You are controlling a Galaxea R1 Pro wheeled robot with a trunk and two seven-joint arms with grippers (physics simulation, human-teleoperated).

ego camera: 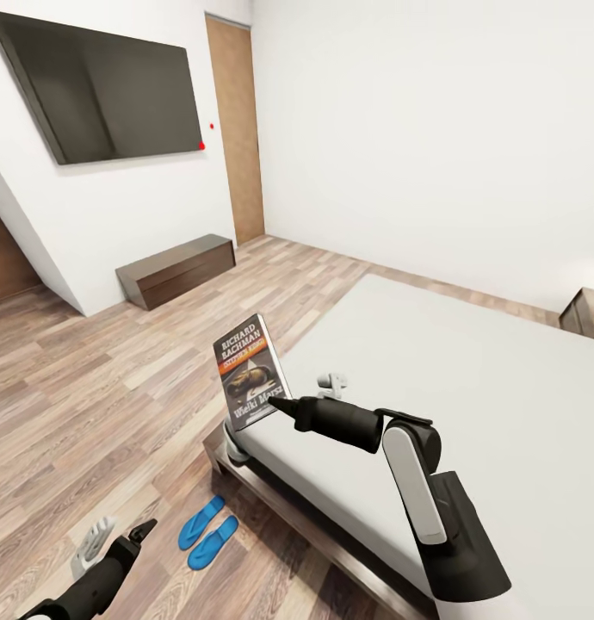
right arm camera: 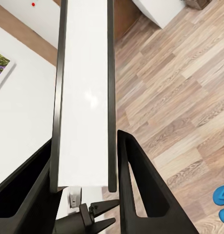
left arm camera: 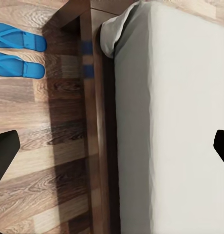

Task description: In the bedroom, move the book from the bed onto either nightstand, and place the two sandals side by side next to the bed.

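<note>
Book [ego camera: 251,373] is up off the bed [ego camera: 469,379], held upright w/ cover facing the head cam: "RICHARD BACHMAN" in white at top, orange band below. Right hand [ego camera: 275,405] is clamped on its lower edge, above the bed's near corner; in the right wrist view the book [right arm camera: 85,92] shows edge-on, white page block between dark covers, w/ the black fingers [right arm camera: 136,185] pressed to either side. Right arm reaches in across the mattress from the lower right. Bed is pale grey-white mattress on a dark brown frame; left wrist view looks down on its side rail and mattress edge [left arm camera: 160,122]. The two sandals [ego camera: 207,525], bright blue, lie on the wood-plank floor [ego camera: 99,370] just beside the bed's foot corner, side by side and nearly parallel, close to each other; also seen in the left wrist view [left arm camera: 18,50], near the frame. Left hand [ego camera: 142,531] hangs low over the floor, close to the sandals, nothing between its tips; wrist view shows them spread wide apart, so it's released. Farther out: long low dark cabinet [ego camera: 176,269] against the white wall, big black wall screen [ego camera: 108,86] above it, wooden door [ego camera: 235,129] in the corner, and part of a dark wood stand [ego camera: 587,312] at the bed's far side.
</note>
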